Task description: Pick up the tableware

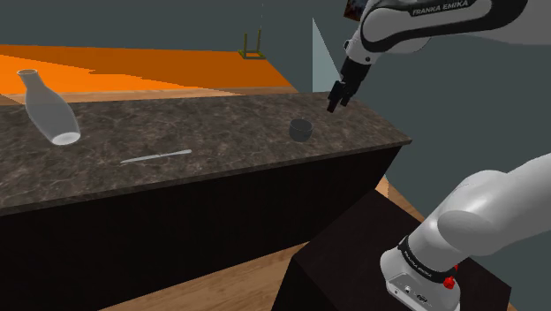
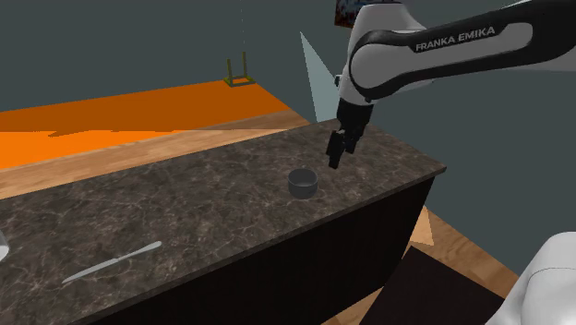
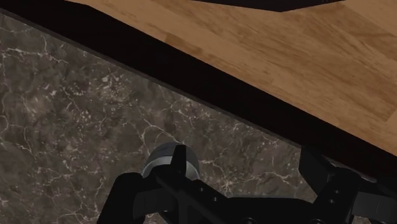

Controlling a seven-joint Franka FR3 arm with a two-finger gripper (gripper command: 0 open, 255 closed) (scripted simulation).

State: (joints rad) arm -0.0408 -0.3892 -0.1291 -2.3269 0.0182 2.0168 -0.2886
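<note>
Shoulder view: dark marbled tabletop (image 1: 221,124), carrying three items. Item 1, small dark round dish (image 1: 301,130), toward the tabletop's right end, standing free. Item 2, slender pale utensil (image 1: 156,157), lying flat, well apart from the dish. Item 3, pale bottle (image 1: 49,108), far left. Black gripper (image 1: 336,102): above the tabletop, near the dish, not touching it. Wrist view: fingers (image 3: 181,160) spread wide, nothing between them; dish partly hidden behind one finger.

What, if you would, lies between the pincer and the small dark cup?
Only bare marbled counter separates pincer and cup, seen in the second exterior view.
</note>
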